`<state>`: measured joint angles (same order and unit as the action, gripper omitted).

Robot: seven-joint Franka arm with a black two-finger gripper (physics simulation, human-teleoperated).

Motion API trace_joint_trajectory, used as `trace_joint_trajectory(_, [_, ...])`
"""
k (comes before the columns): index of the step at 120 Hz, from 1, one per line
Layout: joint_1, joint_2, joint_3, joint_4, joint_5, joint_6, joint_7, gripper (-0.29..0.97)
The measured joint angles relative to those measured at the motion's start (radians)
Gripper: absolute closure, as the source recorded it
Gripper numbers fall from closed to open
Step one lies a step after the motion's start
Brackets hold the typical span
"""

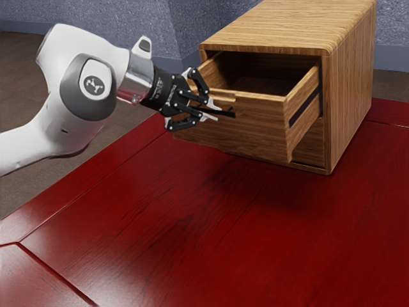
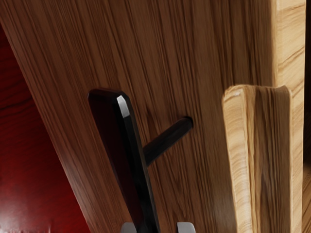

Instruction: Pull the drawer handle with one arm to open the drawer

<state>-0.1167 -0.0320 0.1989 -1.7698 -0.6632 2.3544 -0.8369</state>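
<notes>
Drawer (image 1: 255,131): upper slot of the wooden cabinet (image 1: 350,83), standing well out of the carcass. Its dark interior is open to view, and its side wall is exposed on the exterior view's right.

Handle (image 1: 222,97): black bar on the drawer front, toward the end at the exterior view's left. In the wrist view the handle (image 2: 257,165) runs as a black bar standing proud of the drawer front (image 2: 194,58).

Gripper (image 1: 227,116): at the drawer front, at the handle in the exterior view. The fingers (image 2: 116,145) are apart, with the handle between them. In the wrist view they read as two grey tips at the bottom edge, on either side of the handle. They are not clamped on the handle. A dark post joins the handle to the panel.

Arm: white, enters from the exterior view's left, wrist roughly level with the drawer.

Cabinet sits on the dark red table (image 1: 192,230), toward its far side. The table's red surface (image 2: 24,170) also shows beside the drawer front in the wrist view.
</notes>
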Motion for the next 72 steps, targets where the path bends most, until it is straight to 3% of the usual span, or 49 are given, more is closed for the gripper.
trace_joint_trajectory(72, [0.010,-0.084,-0.007,-0.078,0.012,0.000,0.003,0.70])
